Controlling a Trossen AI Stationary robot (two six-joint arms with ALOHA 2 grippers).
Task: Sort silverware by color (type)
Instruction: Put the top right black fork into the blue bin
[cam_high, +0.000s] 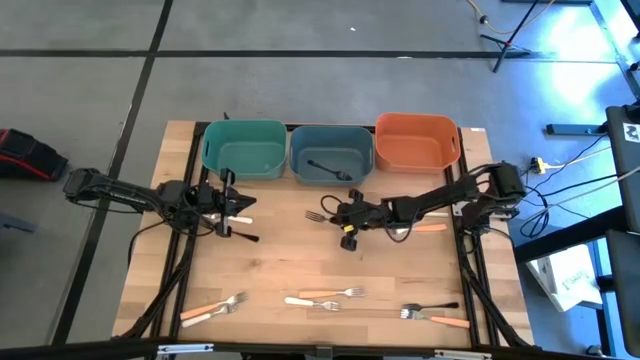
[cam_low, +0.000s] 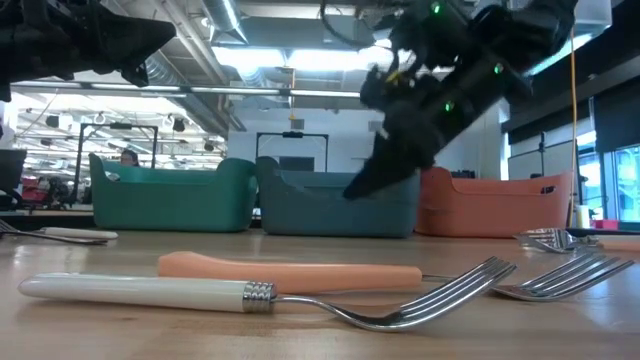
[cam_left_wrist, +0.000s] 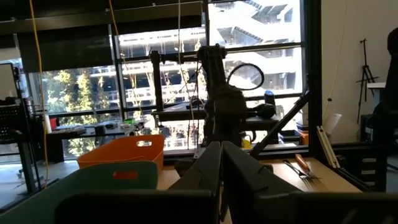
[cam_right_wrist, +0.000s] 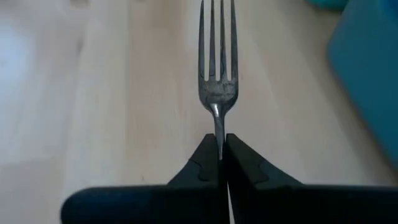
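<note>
Pinching only the thin neck of a fork (cam_right_wrist: 217, 74) just before the blue bin (cam_high: 330, 153), the closed right gripper (cam_right_wrist: 219, 146) risked letting it swivel or slip when lifted.

High view: overhead, straight down, whole table (cam_high: 330, 270) plus three bins. Low view: tabletop height, level across, forks close in foreground, same bins behind. Left wrist: faces windows, orange bin (cam_left_wrist: 124, 152) shared. Right wrist: tight on fork (cam_right_wrist: 217, 68) over wood.
</note>
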